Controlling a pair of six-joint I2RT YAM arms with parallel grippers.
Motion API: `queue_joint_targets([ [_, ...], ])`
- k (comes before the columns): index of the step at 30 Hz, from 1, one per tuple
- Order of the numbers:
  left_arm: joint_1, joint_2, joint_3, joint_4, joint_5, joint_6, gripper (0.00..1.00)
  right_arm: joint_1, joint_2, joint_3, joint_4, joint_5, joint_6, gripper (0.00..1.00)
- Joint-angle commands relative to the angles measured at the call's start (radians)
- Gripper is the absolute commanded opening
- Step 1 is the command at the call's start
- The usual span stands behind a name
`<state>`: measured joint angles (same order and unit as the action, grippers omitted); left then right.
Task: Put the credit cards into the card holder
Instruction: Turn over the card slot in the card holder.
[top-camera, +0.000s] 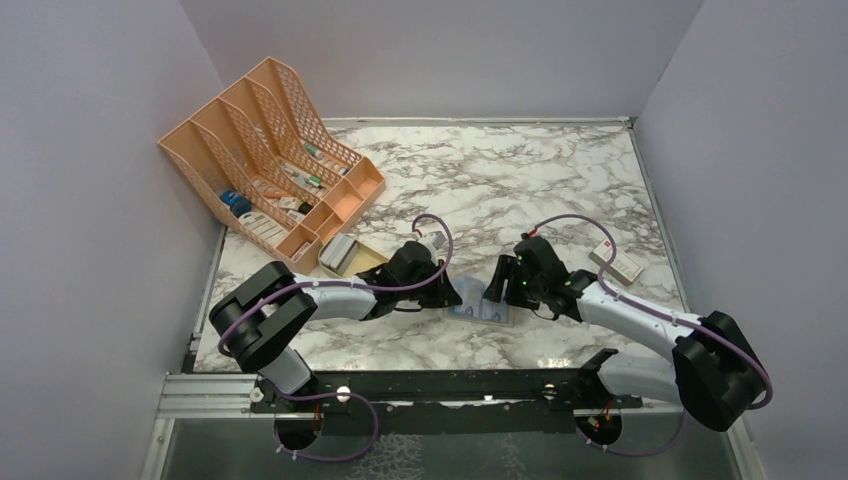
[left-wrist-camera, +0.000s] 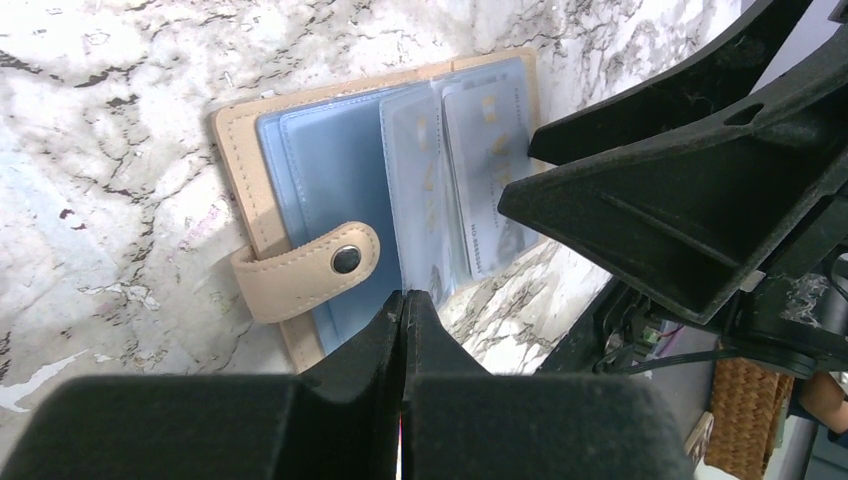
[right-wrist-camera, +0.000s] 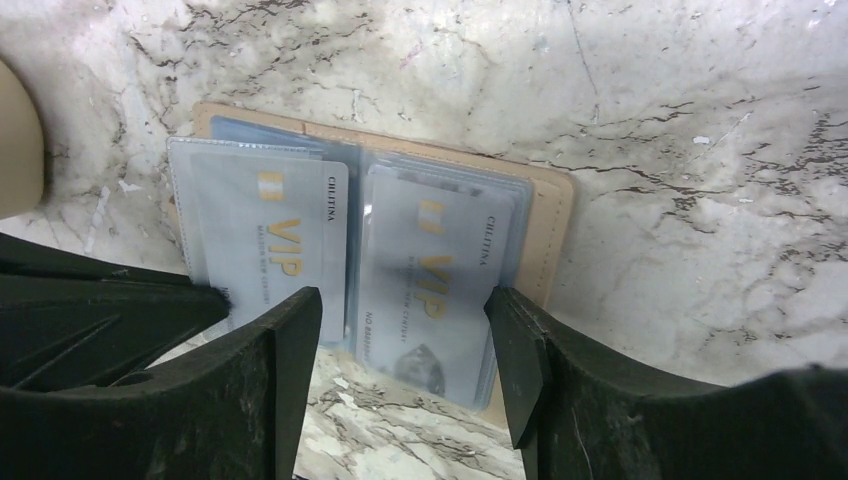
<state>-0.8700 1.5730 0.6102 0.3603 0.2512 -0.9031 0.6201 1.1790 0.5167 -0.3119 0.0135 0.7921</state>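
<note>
The tan card holder lies open on the marble between my two grippers. Its pale blue pockets and snap strap show in the left wrist view. Two grey-blue credit cards marked VIP sit in its clear sleeves, one on the left and one on the right. My left gripper is shut at the holder's left side, with the edge of the left clear sleeve at its fingertips. The right gripper is open. Its fingers straddle the near end of the right-hand card, one of them at the card's right edge.
An orange mesh file rack stands at the back left, with a small tan tray of cards in front of it. A white box lies at the right. Grey walls close in the table on three sides.
</note>
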Motion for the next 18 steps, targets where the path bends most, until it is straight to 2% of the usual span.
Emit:
queue_joint_targets([
  [1,0.002,-0.021,0.013,-0.03,-0.039,0.004,0.0,-0.005,0.026,-0.022,0.015,0.043,0.018,0.64],
  [7,0.001,-0.032,0.018,-0.05,-0.054,-0.001,0.0,-0.005,0.03,-0.009,0.014,0.036,0.007,0.65],
  [12,0.0,-0.051,0.034,-0.053,-0.041,-0.014,0.0,-0.005,-0.019,0.033,-0.042,0.051,-0.015,0.61],
  [15,-0.005,-0.033,0.059,-0.03,0.02,-0.021,0.15,-0.005,-0.054,0.06,-0.079,0.064,-0.033,0.6],
  [18,-0.017,-0.005,0.078,-0.002,0.071,-0.031,0.22,-0.005,-0.105,0.087,-0.111,0.068,-0.039,0.6],
])
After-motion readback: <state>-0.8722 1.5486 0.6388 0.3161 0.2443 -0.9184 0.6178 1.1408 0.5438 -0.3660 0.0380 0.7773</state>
